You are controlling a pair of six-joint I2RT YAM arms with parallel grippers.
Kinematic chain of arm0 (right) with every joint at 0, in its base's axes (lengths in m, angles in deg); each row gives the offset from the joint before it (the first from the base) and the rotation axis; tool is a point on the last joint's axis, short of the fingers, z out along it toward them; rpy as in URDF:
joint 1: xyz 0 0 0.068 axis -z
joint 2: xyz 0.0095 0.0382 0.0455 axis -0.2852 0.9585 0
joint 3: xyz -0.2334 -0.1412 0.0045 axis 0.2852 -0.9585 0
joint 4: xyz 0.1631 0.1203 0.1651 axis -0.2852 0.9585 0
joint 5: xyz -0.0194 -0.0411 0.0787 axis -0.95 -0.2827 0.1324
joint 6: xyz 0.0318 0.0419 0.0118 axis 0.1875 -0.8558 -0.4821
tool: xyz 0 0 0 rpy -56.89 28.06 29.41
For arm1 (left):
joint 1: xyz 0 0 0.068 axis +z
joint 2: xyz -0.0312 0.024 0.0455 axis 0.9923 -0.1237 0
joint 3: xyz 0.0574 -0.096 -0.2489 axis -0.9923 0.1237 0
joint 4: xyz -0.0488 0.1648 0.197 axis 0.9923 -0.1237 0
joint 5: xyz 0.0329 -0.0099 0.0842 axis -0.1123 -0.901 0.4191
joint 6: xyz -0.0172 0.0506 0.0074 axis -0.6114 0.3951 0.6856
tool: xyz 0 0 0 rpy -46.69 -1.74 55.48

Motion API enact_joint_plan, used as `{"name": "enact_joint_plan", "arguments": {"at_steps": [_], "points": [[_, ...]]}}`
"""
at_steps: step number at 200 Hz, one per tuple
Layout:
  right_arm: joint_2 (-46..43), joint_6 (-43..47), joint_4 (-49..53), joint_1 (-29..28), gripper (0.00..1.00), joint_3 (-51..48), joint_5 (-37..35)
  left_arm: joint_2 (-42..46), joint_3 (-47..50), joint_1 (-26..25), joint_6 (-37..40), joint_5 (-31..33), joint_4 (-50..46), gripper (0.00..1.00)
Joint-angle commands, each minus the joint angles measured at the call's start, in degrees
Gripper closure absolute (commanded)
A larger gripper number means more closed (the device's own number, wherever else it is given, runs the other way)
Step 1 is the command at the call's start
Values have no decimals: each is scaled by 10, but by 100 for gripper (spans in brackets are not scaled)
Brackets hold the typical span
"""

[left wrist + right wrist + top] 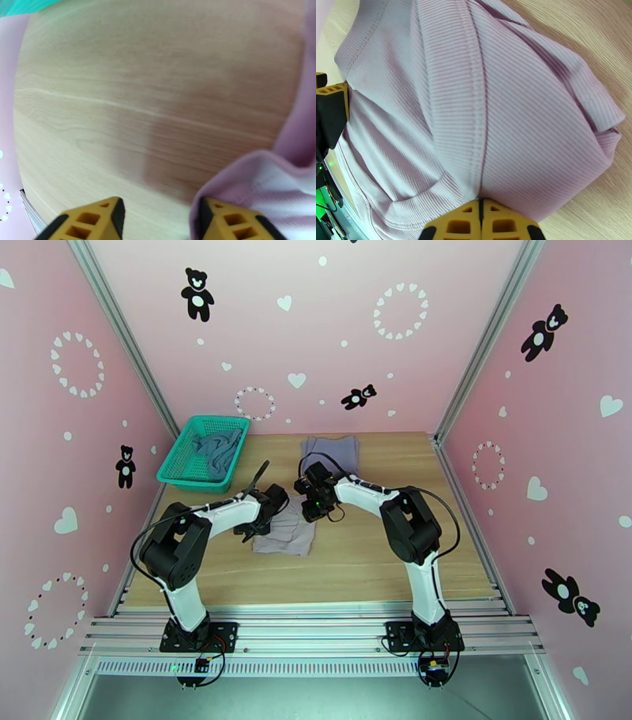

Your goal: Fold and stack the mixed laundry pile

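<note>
A pale mauve-grey garment (291,537) lies crumpled on the wooden table between both grippers. My right gripper (314,506) is at its right edge. In the right wrist view its fingertips (501,225) are pressed together, and the ribbed cloth (482,110) bunches into them at a seam. My left gripper (265,516) is at the garment's left edge. Its fingers (94,221) stand apart over bare wood, with the garment's hem (245,173) draped against the right finger. A grey-lavender garment (332,451) lies flat at the back. A dusty teal-blue garment (218,447) lies in the basket.
A green mesh basket (170,469) stands at the table's back left corner. Pink walls close in the table on three sides. Bare wood (371,571) stretches in front of the garment toward the arm bases.
</note>
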State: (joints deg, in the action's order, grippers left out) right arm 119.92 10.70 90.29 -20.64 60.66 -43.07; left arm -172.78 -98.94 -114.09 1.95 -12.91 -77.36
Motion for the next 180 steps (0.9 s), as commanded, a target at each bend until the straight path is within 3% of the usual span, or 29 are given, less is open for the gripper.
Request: {"name": "enact_joint_plan", "arguments": {"at_steps": [1, 30, 51, 74, 90, 105, 122, 180], "points": [[-18, 8, 33, 0, 88, 30, 15, 77, -61, 5, 13, -6, -45, 33], [-27, 61, 102, 4, 74, 94, 8, 156, -99, -2, -6, -24, -113, 30], [-9, 109, 152, 15, 60, 145, 17, 219, -64, -15, -63, -89, -122, 30], [24, 162, 202, 30, 45, 210, 28, 299, 81, -30, -170, -248, 12, 31], [39, 185, 226, 38, 39, 246, 30, 347, 187, -50, -279, -308, 144, 31], [34, 196, 233, 43, 36, 255, 25, 379, 263, -78, -374, -296, 210, 30], [19, 201, 233, 45, 34, 248, 16, 394, 283, -104, -449, -273, 214, 29], [-32, 193, 180, 46, 34, 159, 23, 345, 276, -136, -577, -218, 242, 28]]}}
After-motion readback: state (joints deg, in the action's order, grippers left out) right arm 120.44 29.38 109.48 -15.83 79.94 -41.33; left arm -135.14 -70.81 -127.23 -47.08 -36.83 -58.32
